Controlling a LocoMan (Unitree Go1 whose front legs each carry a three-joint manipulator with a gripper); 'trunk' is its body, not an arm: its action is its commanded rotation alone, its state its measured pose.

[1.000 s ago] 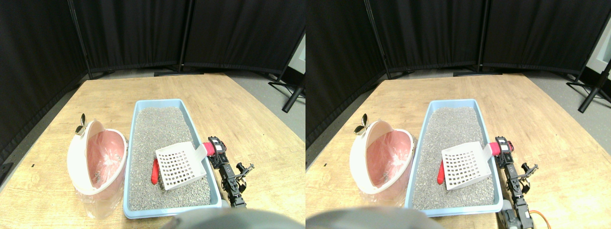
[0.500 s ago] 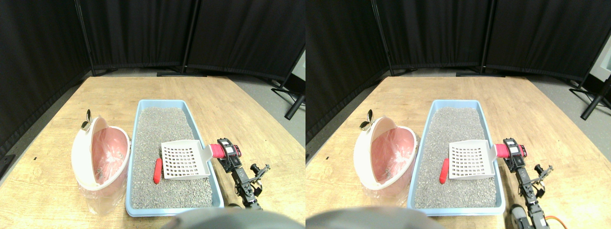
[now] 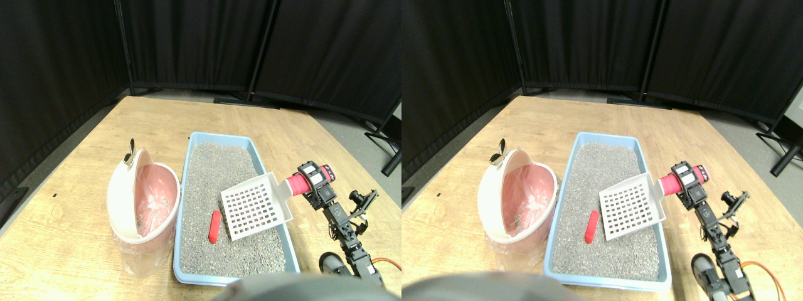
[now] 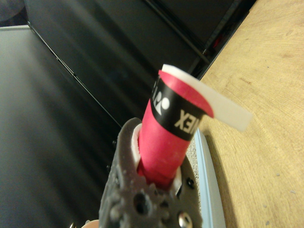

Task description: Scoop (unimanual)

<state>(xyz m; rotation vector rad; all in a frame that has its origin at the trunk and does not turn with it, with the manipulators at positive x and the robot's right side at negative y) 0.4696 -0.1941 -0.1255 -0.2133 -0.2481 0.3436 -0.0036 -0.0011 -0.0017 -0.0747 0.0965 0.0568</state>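
Far to the left of the pincer stands a white bin [image 3: 135, 194] with a pink plastic liner [image 3: 152, 199]; some grey grains lie at the bottom of the liner, and a small metal clip [image 3: 130, 152] sits on the bin's far rim. The bin is just beside the light blue litter tray [image 3: 186, 188], which is filled with grey litter [image 3: 213, 169].

On the litter, left of the pincer and a little nearer to the robot, lies a red oblong object [image 3: 214, 226]. It is just beside the left edge of the white slotted scoop [image 3: 256, 205] and, as far as I can see, does not touch it. The scoop's pan is tilted, with its far right corner raised over the tray's right wall (no litter shows in it).

The scoop's handle [image 3: 300, 182] is wrapped in red tape and it passes through the right pincer [image 3: 315, 180], which is clamped on it. The wrist view shows this from near: the dark jaws close around the red handle, and a black band on the wrap carries white letters, of which only "EX" can be read, perhaps the end of a longer word.

The pincer is over the wooden table [image 3: 94, 144], to the right of the tray. Black curtains [image 3: 188, 37] stand behind the table.
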